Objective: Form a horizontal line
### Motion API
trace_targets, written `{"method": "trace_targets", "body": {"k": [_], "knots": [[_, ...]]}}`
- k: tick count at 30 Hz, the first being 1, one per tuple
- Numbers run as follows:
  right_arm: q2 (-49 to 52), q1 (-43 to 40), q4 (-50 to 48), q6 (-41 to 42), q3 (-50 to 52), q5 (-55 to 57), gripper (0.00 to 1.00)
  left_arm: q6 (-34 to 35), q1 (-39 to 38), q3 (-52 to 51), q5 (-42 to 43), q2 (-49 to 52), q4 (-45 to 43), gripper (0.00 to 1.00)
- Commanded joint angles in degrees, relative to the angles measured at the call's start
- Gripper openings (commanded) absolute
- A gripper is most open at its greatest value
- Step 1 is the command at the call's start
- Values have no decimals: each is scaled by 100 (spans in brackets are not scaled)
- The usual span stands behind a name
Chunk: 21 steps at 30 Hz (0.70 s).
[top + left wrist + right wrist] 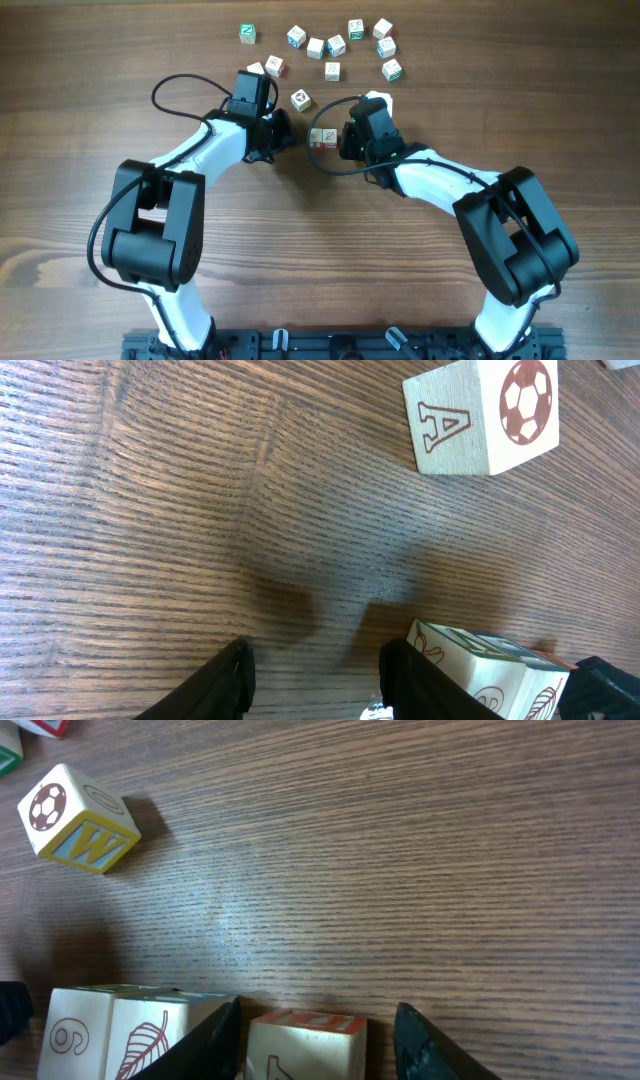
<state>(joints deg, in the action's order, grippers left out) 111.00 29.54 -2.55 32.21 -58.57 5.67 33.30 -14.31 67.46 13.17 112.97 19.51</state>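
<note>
The horizontal line (322, 138) is a short row of white cubes between the two grippers. In the right wrist view it shows a cube marked 9 (72, 1032), a leaf cube (150, 1030) and a red-topped cube (305, 1042). My right gripper (318, 1012) is open around the red-topped cube, with a gap on each side of it. My left gripper (317, 652) is open over bare wood, and the row's end cube (490, 672) lies just outside its right finger. Seen from overhead, the left gripper (285, 130) and the right gripper (345, 138) face each other across the row.
A loose cube (300, 99) with a ball mark sits just behind the row; it is the A cube (480, 415) and the W cube (80, 820) in the wrist views. Several scattered cubes (335, 45) lie along the far edge.
</note>
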Motion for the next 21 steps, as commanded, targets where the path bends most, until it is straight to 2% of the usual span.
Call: {"method": "trace_targets", "body": {"k": [1, 5, 6, 8, 10, 13, 18, 21], "knots": [[-407, 2, 24, -184, -254, 125, 51, 15, 33, -291, -428, 448, 107, 47], [-1029, 2, 284, -219, -262, 376, 52, 15, 31, -291, -428, 448, 109, 47], [-1134, 2, 402, -216, -262, 498, 49, 15, 31, -291, -426, 448, 109, 47], [-1276, 2, 702, -205, -262, 778, 35, 15, 31, -291, -426, 448, 109, 45], [-1287, -2, 1021, -168, -260, 986, 19, 15, 31, -291, -426, 448, 109, 37], [-1233, -68, 1451, 179, -184, 1088, 6, 15, 31, -291, -428, 448, 111, 30], [-946, -210, 1506, 439, 15, 1023, 5, 15, 31, -291, -428, 448, 127, 19], [-535, -225, 1314, 380, 15, 566, 5, 15, 31, -291, -428, 448, 127, 18]]}}
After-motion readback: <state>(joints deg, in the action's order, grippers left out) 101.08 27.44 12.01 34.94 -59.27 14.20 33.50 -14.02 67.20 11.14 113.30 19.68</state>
